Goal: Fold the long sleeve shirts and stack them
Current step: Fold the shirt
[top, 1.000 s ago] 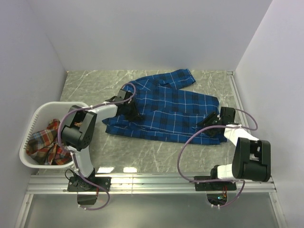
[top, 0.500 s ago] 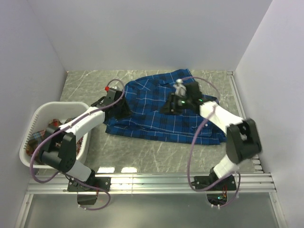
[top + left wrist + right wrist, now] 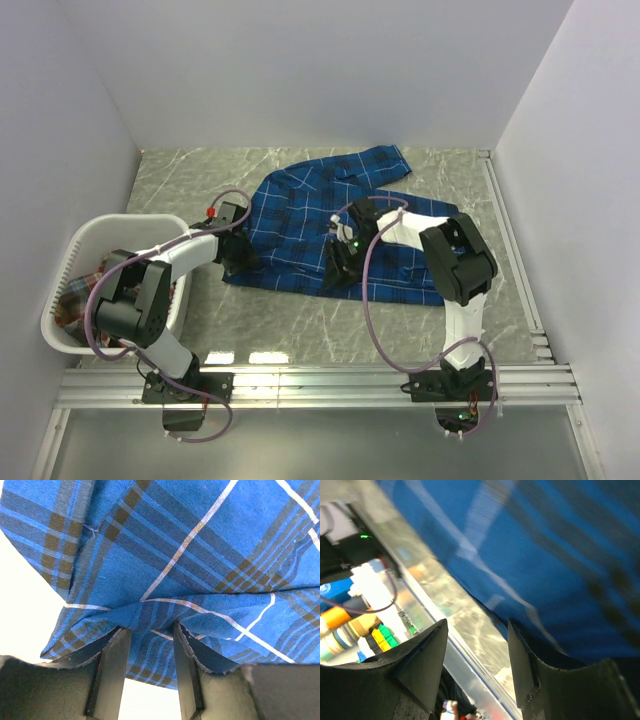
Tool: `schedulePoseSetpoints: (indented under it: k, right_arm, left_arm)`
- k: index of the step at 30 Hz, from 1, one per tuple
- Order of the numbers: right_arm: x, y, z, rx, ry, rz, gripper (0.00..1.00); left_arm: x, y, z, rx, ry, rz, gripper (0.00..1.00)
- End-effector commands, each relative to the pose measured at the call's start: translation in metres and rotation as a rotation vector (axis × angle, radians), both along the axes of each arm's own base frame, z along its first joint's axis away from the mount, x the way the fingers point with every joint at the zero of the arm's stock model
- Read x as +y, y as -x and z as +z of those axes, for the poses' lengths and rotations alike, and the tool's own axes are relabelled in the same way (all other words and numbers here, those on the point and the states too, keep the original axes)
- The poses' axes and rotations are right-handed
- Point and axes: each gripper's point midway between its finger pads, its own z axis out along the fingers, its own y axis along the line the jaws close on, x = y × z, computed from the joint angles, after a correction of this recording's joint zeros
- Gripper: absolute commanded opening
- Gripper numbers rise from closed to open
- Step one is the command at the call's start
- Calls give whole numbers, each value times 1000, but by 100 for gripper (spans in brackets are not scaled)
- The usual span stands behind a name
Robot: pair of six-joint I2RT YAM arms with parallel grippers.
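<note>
Royal blue plaid button-up shirt [image 3: 300, 215] with thin white and dark lines lies spread on the grey-green marbled table [image 3: 300, 320], about in the middle. One sleeve reaches toward the far right.

The left gripper [image 3: 238, 255] is low at the left edge of this shirt. In the left wrist view its two black fingers [image 3: 112, 670] stand apart. A folded hem of the blue cloth lies over their tips and runs between them, but the jaws are not pressed together on it.

The right gripper [image 3: 338, 262] is at the near edge of the shirt, about at its middle. The right wrist view is blurred, but it shows the jaws released and wide, with the shirt edge and bare table between them. Nothing is grasped there.

At the left side of the table stands a white plastic laundry basket [image 3: 110, 218] with slotted walls. Inside it lies a crumpled red-orange plaid shirt [image 3: 80, 298], well apart from the blue one. Part of the left arm hangs over the right side of the basket.
</note>
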Motion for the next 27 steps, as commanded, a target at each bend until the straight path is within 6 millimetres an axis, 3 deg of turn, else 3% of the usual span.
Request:
schedulePoseSetpoints:
  k: [1, 5, 10, 12, 16, 20, 23, 25, 27]
  right_arm:
    - [-30, 8, -13, 8, 111, -47, 58]
    - [-73, 6, -30, -5, 238, -178, 57]
    - [-125, -12, -24, -81, 346, -371, 56]
    - [-136, -17, -15, -151, 382, -404, 55]
    - [-140, -35, 21, -304, 362, -462, 54]
    - [-156, -70, 61, -480, 411, -596, 55]
    - [-167, -87, 69, -535, 467, -637, 55]
    - [-165, -98, 72, -541, 482, -635, 55]
    - [-164, -105, 60, -534, 533, -626, 55]
  left_arm:
    - [8, 6, -8, 27, -10, 21, 45]
    - [16, 10, -13, 48, -19, 41, 45]
    - [19, 14, -13, 47, -21, 46, 43]
    - [15, 9, -3, 20, -6, 34, 46]
    - [3, -3, 31, -84, 16, -16, 53]
    - [-21, -22, 85, -247, 38, -58, 60]
    - [-29, -41, 112, -342, 36, -66, 67]
    - [-30, -52, 116, -364, 25, -67, 68]
    - [-31, -65, 116, -384, 8, -62, 67]
